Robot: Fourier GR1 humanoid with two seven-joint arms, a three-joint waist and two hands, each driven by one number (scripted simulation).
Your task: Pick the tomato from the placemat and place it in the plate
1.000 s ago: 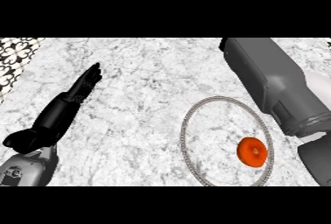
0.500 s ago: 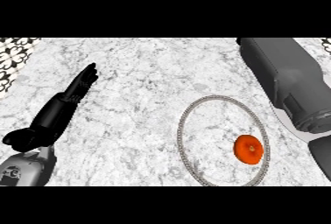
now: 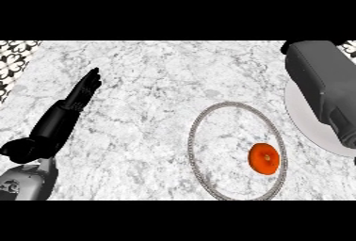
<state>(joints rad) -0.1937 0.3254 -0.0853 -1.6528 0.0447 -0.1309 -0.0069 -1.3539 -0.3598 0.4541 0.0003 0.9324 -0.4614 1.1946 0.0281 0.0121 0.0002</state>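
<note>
Left hand [image 3: 59,122] lies low over the counter at the view's left, black fingers [image 3: 87,87] held straight and close together, pointing away from the robot, thumb tucked back toward the grey left forearm [image 3: 24,181]; it holds nothing and touches none of the task's things. Well off to this hand's right, and much nearer the robot than its fingertips, the tomato [image 3: 265,158] sits inside the plate [image 3: 190,148], on the right half of the plate's floor and just short of the beaded rim on that side. The plate is a large ring-edged round whose floor looks much like the marble beneath it, and it lies flat, apart from the left hand. Past the plate's right rim, and partly under the right forearm [image 3: 323,89], a pale round placemat [image 3: 300,120] shows, bare where it can be seen. The right forearm slants above it toward the view's top edge, where only a dark sliver of the right hand [image 3: 284,47] shows, so whether it is spread or closed cannot be told. White-grey marble counter [image 3: 153,94] carries everything, and a black-and-white patterned strip [image 3: 14,59] borders it beyond the left hand.
</note>
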